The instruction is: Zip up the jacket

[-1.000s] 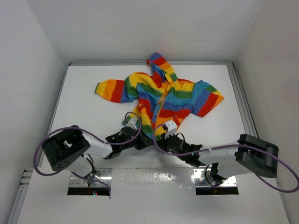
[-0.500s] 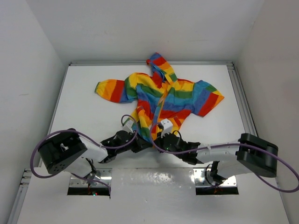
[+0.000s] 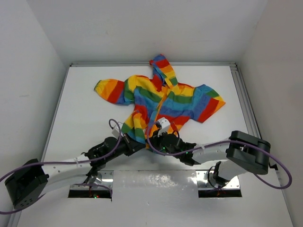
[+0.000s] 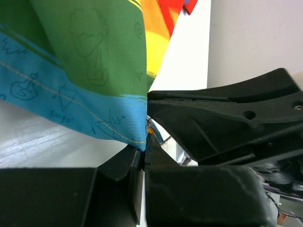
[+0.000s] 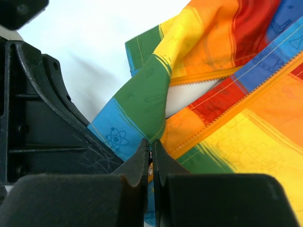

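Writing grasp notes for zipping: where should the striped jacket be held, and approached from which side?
Grip the rainbow-striped fabric jacket at its bottom hem beside the orange zipper trim, coming from the near side: it lies flat, hood far, the opening's lower ends nearest. The left end effector and right end effector are shut there.

White table, closed in by pale walls at left, right and back. Metal rail along the right edge. Shiny plate across the near edge.
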Controlling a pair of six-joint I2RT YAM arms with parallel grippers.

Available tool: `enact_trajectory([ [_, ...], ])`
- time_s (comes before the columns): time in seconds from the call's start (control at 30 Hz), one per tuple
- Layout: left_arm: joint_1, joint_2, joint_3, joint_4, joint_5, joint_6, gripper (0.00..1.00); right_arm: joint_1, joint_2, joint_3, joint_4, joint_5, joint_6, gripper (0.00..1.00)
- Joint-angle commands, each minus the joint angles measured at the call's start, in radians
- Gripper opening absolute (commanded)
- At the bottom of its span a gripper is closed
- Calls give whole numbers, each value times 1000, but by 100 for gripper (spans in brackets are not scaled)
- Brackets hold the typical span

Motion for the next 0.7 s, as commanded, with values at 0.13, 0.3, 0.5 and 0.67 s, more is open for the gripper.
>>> enact_trajectory([
  [0.13, 23, -109, -133, 43, 99, -54, 0, -33, 32, -134, 189, 204, 2, 0],
  [0.3, 36, -137, -147, 2, 97, -36, 0, -33, 91, -142, 274, 237, 13, 0],
  [0.5, 36, -279, -212, -125, 94, -56, 0, -38, 245, -40, 241, 270, 30, 0],
  [0.67, 37, -480, -200, -332, 53, -39, 0, -98, 310, 3, 308, 318, -39, 0],
])
